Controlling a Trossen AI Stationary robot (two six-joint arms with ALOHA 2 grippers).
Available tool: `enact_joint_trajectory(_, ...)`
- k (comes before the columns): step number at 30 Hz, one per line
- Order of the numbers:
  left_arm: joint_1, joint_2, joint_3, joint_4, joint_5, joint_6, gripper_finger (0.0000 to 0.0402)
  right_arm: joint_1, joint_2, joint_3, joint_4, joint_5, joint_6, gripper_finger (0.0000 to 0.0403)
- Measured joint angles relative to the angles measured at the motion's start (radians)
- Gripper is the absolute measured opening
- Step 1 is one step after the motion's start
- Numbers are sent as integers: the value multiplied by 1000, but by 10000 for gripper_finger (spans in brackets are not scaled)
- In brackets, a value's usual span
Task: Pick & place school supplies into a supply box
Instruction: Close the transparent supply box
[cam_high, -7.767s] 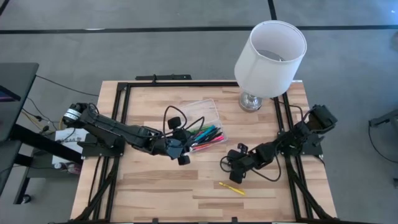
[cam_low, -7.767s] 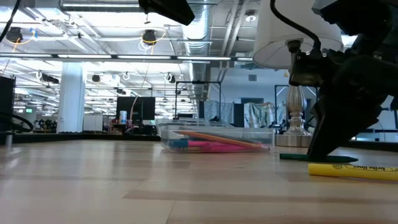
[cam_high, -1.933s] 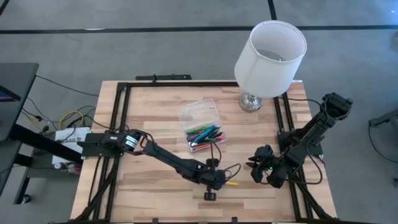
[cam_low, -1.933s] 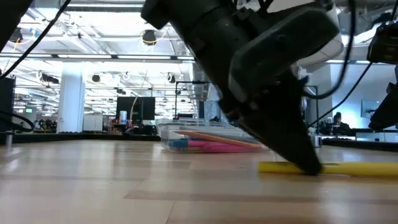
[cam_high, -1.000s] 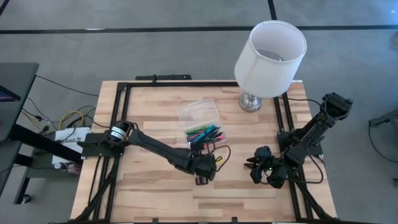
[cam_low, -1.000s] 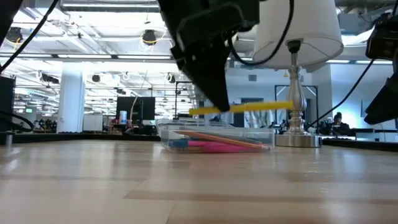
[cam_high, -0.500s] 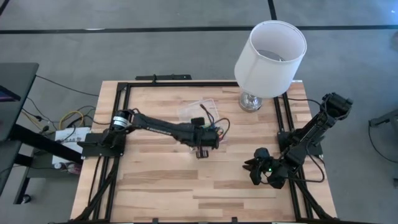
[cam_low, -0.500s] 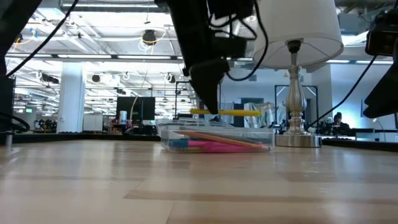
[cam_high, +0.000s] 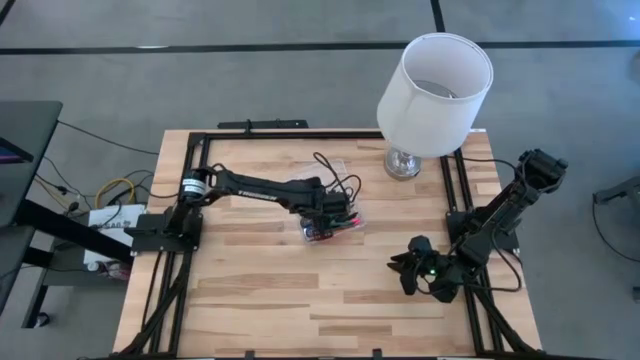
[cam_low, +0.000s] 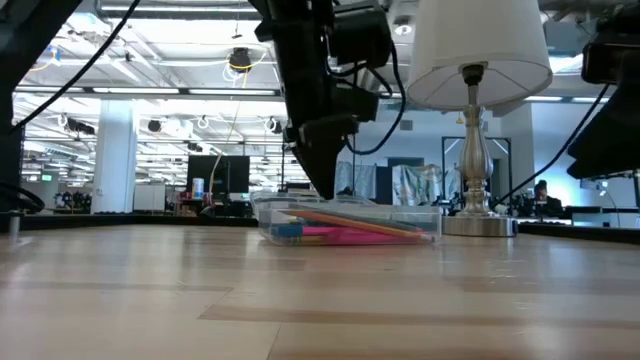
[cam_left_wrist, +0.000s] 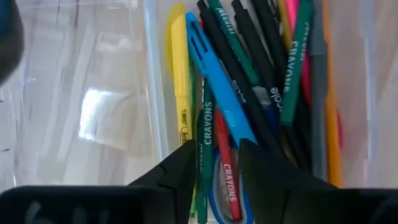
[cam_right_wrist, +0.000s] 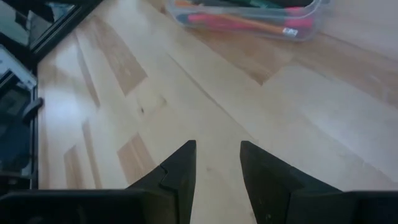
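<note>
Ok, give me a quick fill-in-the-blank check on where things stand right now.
1. The left pincer hangs over the supply box with nothing between its ____ fingers.
2. The yellow highlighter lies ____ the box.
3. The lamp has a ____ shade.
4. The right pincer is over bare ____.

Missing words: open; inside; white; table

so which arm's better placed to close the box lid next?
Left, probably. The left tool is open right over the supply box, where the yellow marker now lies. The right tool, open and empty, is parked near the table's right edge.
</note>
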Motion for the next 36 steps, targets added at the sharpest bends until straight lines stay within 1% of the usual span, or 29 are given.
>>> enact_joint_trajectory(3,0,-20,0,-3,26,13,131,-30,0,0,4,5,0,117)
enact_joint_trajectory(6,0,-65,0,-23,20,16,138,-70,0,0,35,18,-30,117)
enact_joint_trajectory(8,0,-104,-2,-42,-2,28,138,-102,0,0,82,18,-91,117)
enact_joint_trajectory(10,2,-150,-17,-52,-51,57,136,-134,0,0,145,17,-168,117)
enact_joint_trajectory(12,14,-203,-52,-37,-89,92,132,-167,0,0,211,15,-248,117)
enact_joint_trajectory(15,57,-280,-132,2,-91,110,127,-215,0,0,288,5,-346,117)
enact_joint_trajectory(21,179,-419,-339,127,23,119,116,-299,0,0,355,-60,-426,117)
enact_joint_trajectory(23,221,-457,-393,170,58,123,114,-322,0,0,356,-67,-426,117)
enact_joint_trajectory(26,280,-497,-450,237,82,140,113,-347,0,0,362,-67,-421,117)
enact_joint_trajectory(29,344,-522,-479,281,105,163,113,-369,0,0,366,-68,-410,117)
enact_joint_trajectory(32,420,-530,-483,346,157,161,113,-389,1,0,361,-70,-368,117)
enact_joint_trajectory(36,519,-505,-483,416,204,56,113,-420,38,0,352,-71,-270,117)
